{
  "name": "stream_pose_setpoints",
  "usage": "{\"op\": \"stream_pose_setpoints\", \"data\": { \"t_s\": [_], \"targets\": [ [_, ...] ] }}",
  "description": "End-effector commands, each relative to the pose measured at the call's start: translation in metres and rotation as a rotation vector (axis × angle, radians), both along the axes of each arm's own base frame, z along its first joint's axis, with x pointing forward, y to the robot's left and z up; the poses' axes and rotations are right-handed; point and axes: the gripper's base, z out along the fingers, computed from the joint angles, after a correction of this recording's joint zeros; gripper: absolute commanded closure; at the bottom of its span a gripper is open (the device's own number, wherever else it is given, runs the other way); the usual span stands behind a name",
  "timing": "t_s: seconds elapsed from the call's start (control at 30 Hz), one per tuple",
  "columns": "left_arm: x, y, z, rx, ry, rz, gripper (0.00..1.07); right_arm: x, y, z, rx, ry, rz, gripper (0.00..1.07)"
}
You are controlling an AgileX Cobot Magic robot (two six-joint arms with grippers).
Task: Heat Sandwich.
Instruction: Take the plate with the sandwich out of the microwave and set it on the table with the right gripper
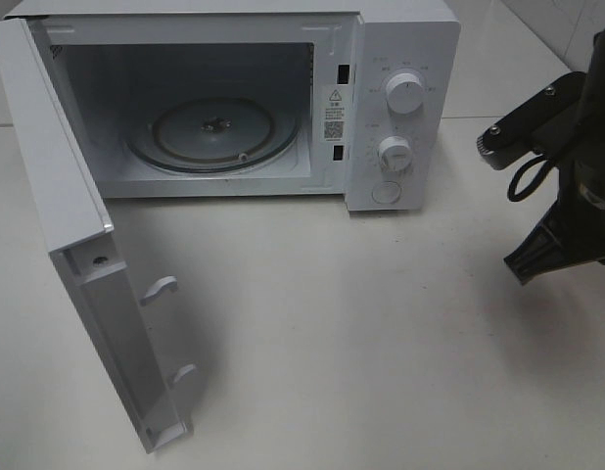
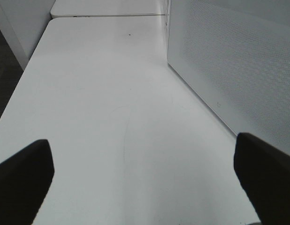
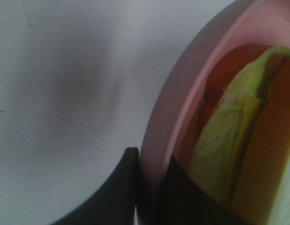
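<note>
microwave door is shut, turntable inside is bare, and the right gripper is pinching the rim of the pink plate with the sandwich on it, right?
One thing is wrong: the microwave door is swung wide open, not shut, as the exterior high view shows. The rest holds: the turntable is bare, and the right wrist view shows the right gripper pinching the rim of the pink plate carrying the sandwich.

We see a white microwave (image 1: 400, 108) with white knobs, its door (image 2: 239, 61) finely dotted, a pale grey table (image 1: 381, 343), black fingers (image 3: 121, 187) flanking a pink plate rim (image 3: 182, 108), sandwich (image 3: 243, 140) pale green and orange beside them.
</note>
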Motion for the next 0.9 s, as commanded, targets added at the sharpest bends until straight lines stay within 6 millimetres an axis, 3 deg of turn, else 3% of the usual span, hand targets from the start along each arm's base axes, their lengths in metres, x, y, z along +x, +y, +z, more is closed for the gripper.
{"op": "stream_pose_setpoints", "data": {
  "t_s": [0.03,0.4,0.9],
  "targets": [
    [-0.004,-0.001,-0.001,-0.005,-0.027,0.000,0.07,0.006,0.000,-0.002,-0.030,0.008,-0.041,1.05],
    [-0.004,-0.001,-0.001,-0.005,-0.027,0.000,0.07,0.014,0.005,-0.029,-0.075,0.066,-0.071,1.04],
    [-0.004,-0.001,-0.001,-0.005,-0.027,0.000,0.07,0.037,-0.021,-0.055,-0.081,0.086,-0.151,1.02]
  ]
}}
